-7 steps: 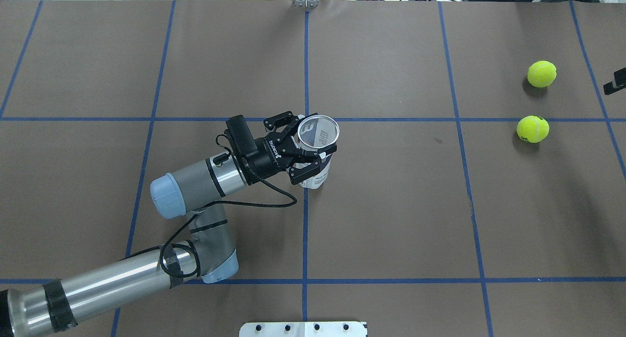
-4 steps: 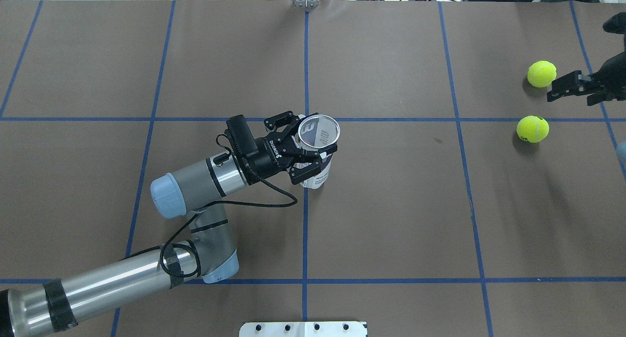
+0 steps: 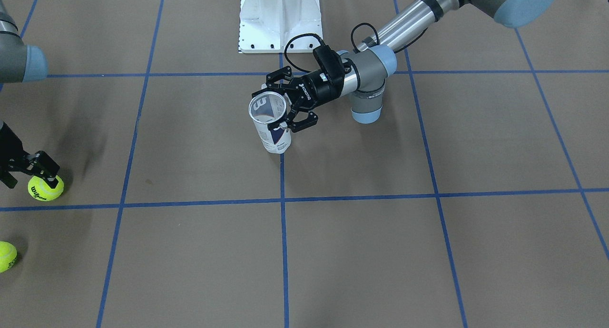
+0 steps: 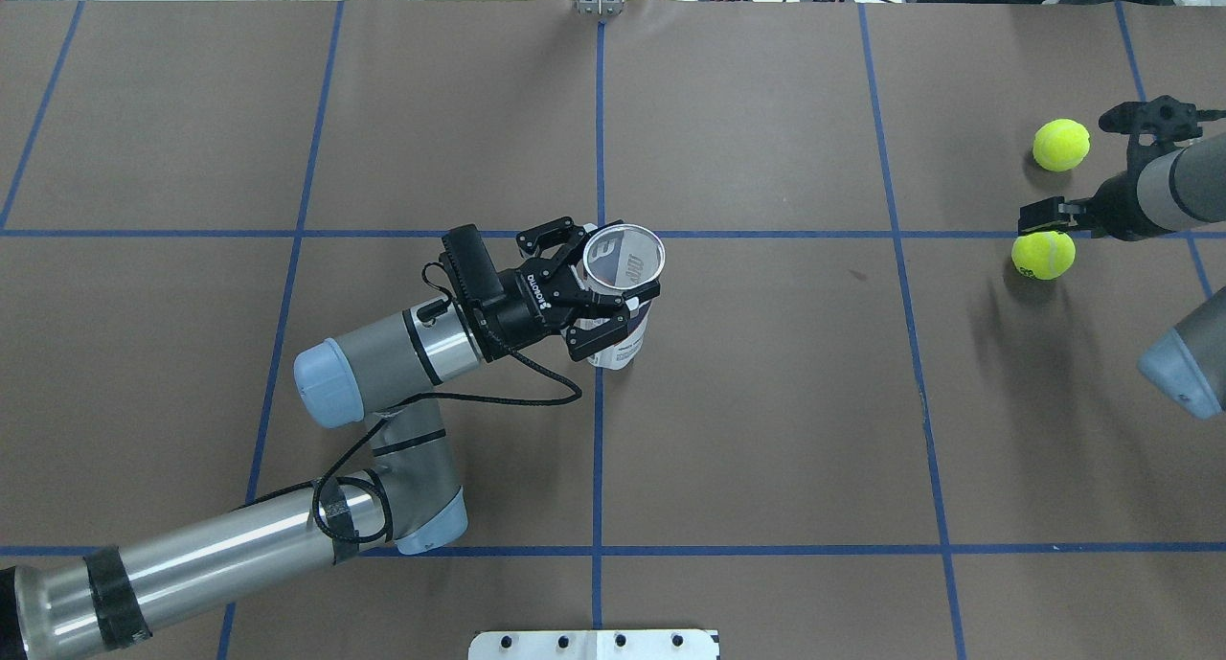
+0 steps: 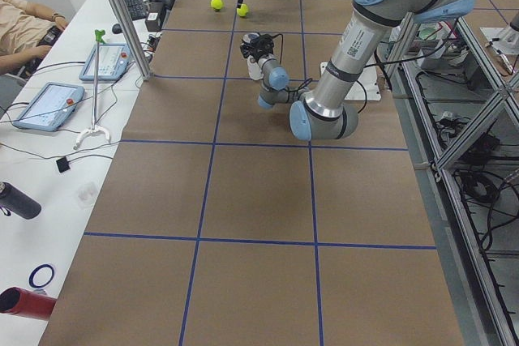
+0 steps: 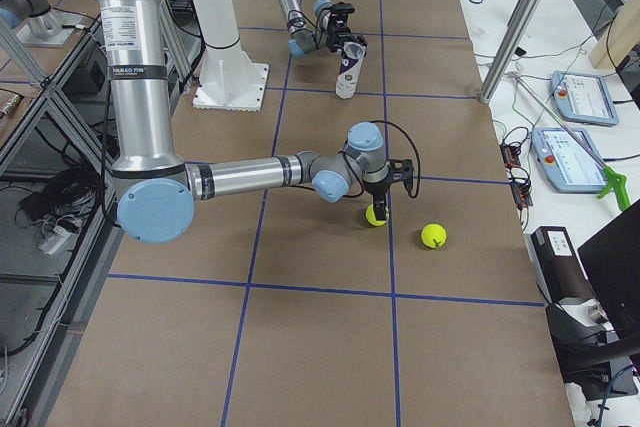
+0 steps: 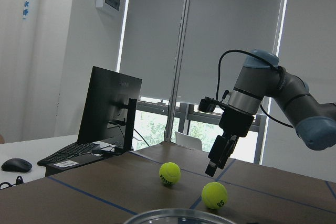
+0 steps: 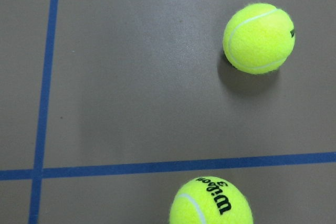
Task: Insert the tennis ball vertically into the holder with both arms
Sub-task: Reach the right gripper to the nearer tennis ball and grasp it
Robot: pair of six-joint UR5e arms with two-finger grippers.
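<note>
Holder steadied, ball not yet picked up

My left jaws are clamped on the upright holder on the worktop. Well off to its right, my right jaws hang just above a tennis ball, holding nothing; how wide they stand I cannot tell. Grasping, carrying and dropping it in remain.

Overhead view: high behind the robot, faces forward and down over the whole table; pedestal base at its near edge. Front-facing view: opposite side, steep, base at top. Both take in the holder mid-table. Side views: one at each table end, far back, looking lengthwise. Left wrist view: low, level, towards the two tennis balls. Right wrist view: close, straight down on the same balls.
</note>
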